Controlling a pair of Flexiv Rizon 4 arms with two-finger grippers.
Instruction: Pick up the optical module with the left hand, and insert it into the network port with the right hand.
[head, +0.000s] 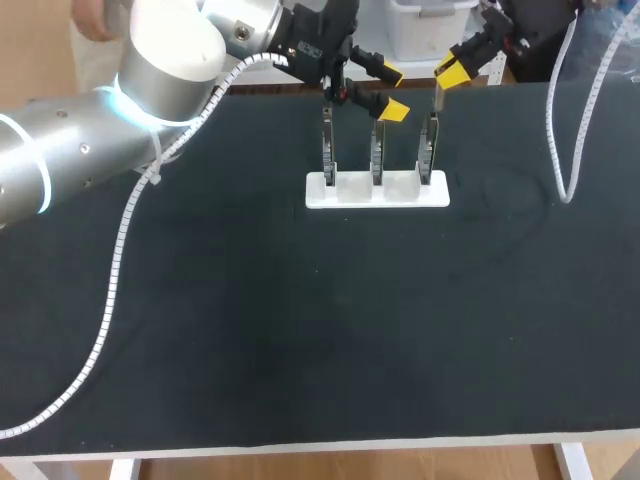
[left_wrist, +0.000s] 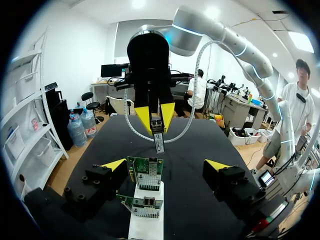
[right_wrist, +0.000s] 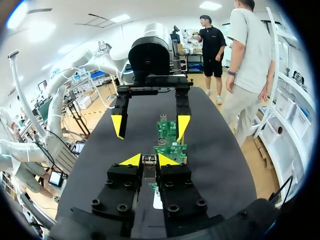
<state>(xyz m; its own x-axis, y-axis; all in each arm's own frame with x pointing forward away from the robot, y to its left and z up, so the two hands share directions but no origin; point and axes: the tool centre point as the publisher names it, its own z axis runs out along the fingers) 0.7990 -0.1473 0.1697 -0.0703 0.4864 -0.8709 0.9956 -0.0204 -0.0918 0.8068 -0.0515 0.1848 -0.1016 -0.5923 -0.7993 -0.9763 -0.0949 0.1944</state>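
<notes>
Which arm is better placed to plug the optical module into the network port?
Right. The right gripper is shut on the small silver optical module, just above the green circuit boards; the left gripper is open and empty.

A wide table with a matte black top and pale front edge.

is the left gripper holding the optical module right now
No, the left gripper stands wide open with nothing clamped, while the optical module is pinched in the right gripper.

Three circuit boards, one white holder, one optical module
</notes>
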